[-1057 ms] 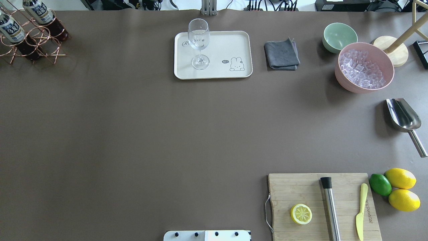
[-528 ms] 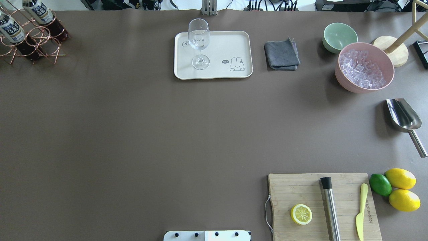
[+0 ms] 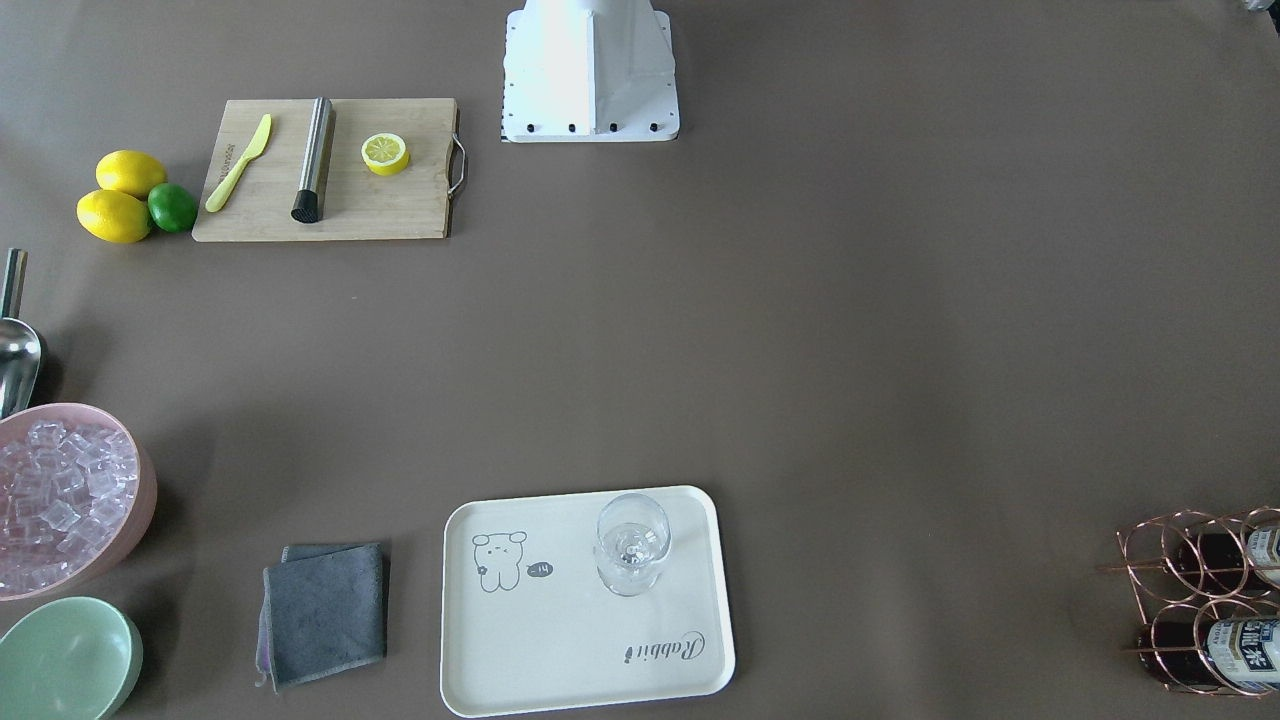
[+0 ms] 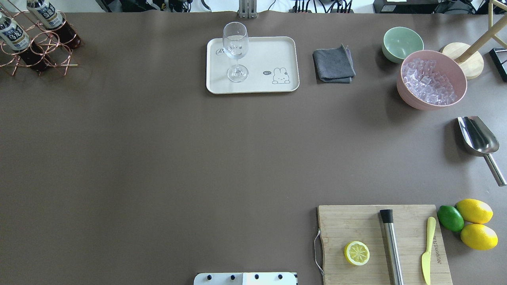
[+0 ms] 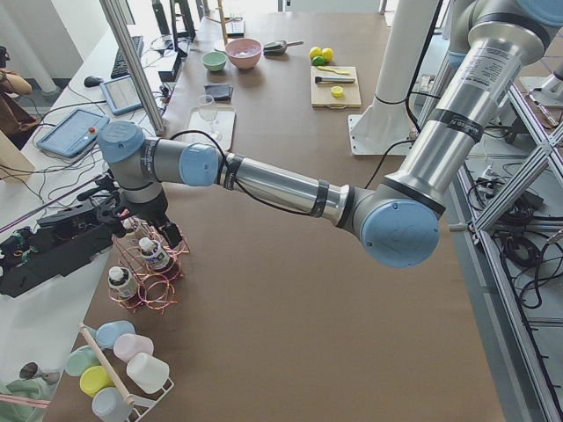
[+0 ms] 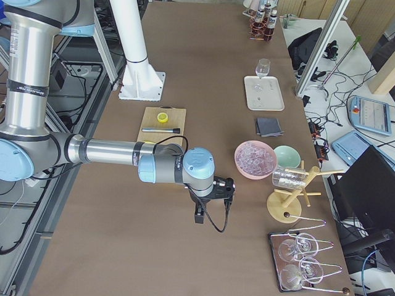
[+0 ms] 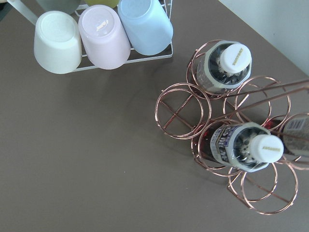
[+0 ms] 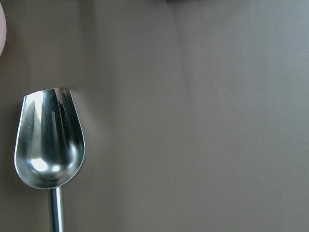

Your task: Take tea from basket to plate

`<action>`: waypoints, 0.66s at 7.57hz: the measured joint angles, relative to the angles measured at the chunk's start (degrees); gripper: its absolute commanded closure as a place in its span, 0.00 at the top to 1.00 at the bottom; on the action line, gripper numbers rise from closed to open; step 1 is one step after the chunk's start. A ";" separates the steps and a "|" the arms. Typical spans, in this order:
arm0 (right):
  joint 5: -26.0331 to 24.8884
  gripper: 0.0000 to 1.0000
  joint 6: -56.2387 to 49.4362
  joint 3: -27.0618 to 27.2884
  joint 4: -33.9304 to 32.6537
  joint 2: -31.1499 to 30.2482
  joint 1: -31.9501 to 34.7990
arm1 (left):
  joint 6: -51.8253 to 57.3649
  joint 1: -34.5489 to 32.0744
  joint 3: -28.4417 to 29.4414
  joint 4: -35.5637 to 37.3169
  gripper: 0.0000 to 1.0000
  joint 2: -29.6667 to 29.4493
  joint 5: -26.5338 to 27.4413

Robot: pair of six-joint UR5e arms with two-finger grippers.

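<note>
Seeing tea [image 7: 244, 145] standing upright in a ring cell of the basket [image 7: 183, 112], 1 of 3 alike bottles [image 7: 224, 67] there, well apart from the plate [image 4: 273, 47] carrying a glass [image 4: 235, 43]. Logging left gripper [image 5: 164, 231] seemingly just above the basket, right gripper [image 6: 213, 198] hanging over the table [image 4: 158, 158] near a metal scoop [image 8: 48, 145]. Failing to tell clenched from released on either, both showing only in far side views.
</note>
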 measured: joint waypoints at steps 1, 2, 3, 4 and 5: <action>0.00 1.00 0.00 0.01 0.00 0.00 0.03 | -6.99 0.14 0.00 -1.92 0.98 -0.25 0.00; 0.00 1.00 0.00 0.02 0.00 0.00 0.04 | -13.36 0.18 -0.12 -3.51 0.98 -0.53 -0.08; 0.00 1.00 0.00 0.02 0.00 0.00 0.04 | -19.76 0.16 -0.20 -4.56 0.98 -1.01 -0.13; 0.00 1.00 0.00 0.02 0.00 0.00 0.04 | -26.17 -0.02 -0.14 -5.25 0.98 -1.88 -0.11; 0.03 1.00 0.00 0.07 0.00 0.00 0.05 | -31.39 -0.22 0.04 -6.02 0.98 -2.63 -0.05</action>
